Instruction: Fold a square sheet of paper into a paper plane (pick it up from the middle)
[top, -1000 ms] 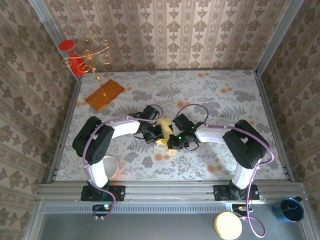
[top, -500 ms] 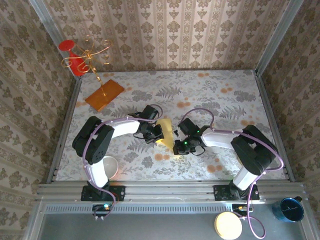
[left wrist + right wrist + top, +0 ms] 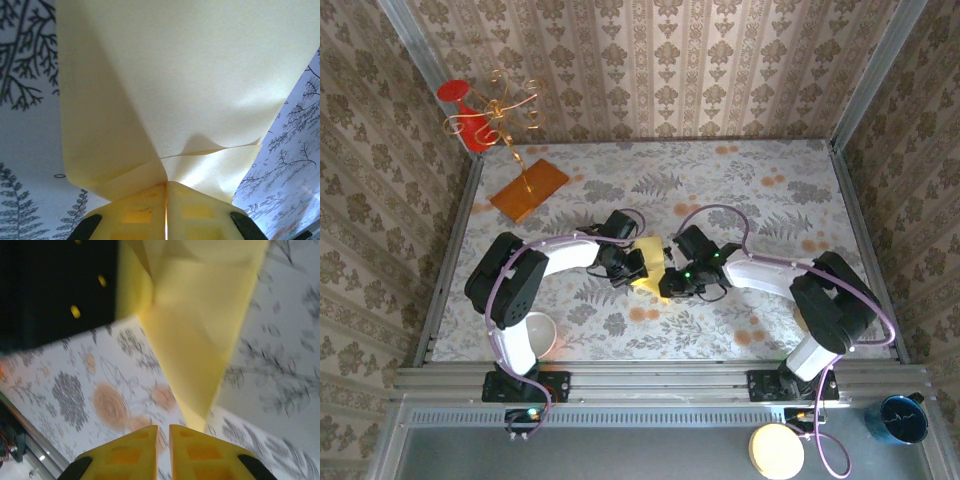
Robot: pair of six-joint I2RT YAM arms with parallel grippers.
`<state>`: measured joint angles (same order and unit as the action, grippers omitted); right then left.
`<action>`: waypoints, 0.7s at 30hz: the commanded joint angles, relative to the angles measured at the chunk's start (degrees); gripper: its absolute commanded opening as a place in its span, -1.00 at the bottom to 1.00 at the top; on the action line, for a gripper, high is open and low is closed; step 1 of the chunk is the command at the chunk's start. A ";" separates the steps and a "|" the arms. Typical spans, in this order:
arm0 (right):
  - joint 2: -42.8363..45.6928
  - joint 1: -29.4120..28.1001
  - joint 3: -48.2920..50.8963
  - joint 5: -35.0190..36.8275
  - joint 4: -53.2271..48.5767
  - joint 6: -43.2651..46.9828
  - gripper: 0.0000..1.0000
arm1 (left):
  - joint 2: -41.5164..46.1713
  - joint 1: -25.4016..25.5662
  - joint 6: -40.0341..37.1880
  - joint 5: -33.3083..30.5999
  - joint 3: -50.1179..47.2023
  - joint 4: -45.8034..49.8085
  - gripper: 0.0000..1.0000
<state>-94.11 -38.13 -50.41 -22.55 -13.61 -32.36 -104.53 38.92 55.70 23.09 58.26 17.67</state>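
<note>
At the middle of the top view, the left pincer [image 3: 166, 192] is clamped tight on a folded edge of the paper [image 3: 185, 75], which is lifted above the worktop [image 3: 770, 200]. The right pincer [image 3: 163, 432] shows a bare slit, and I can't tell whether it nips the lower corner. Pulling the arms apart could tear or slip the fold, I'd say. The board [image 3: 528, 188], upper left, stands well clear.
</note>
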 commanded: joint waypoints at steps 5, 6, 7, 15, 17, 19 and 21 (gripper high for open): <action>-6.35 -0.02 -3.26 -0.77 2.64 -1.04 -0.81 | -3.00 -0.03 -1.04 -2.96 -1.46 3.60 -0.84; -6.88 -0.01 -3.37 -0.70 2.43 -1.04 -0.82 | -2.92 0.00 -1.12 -2.88 -1.34 3.56 -0.84; -7.43 -0.01 -3.29 -0.49 2.14 -1.04 -0.83 | -2.81 -0.05 -1.25 -2.79 -1.16 3.49 -0.84; -10.20 -0.01 -1.67 2.35 -1.35 -0.69 -0.90 | 1.63 -0.34 -4.31 -1.16 -0.25 -1.52 -0.82; -10.47 0.03 -1.16 2.57 -1.75 -0.76 -0.92 | 4.16 -0.25 -5.28 -1.04 -0.97 -3.71 -0.81; -10.31 0.06 -0.94 2.54 -1.76 -0.99 -0.92 | 6.21 0.16 -5.67 -0.94 -2.35 -5.75 -0.81; -10.31 -0.01 -0.92 2.39 -1.79 -1.13 -0.93 | 7.29 0.97 -5.86 -0.69 -3.67 -7.27 -0.81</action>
<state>-101.97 -38.02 -52.73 -22.74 -11.35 -33.23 -100.40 39.03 52.07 22.74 55.94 13.56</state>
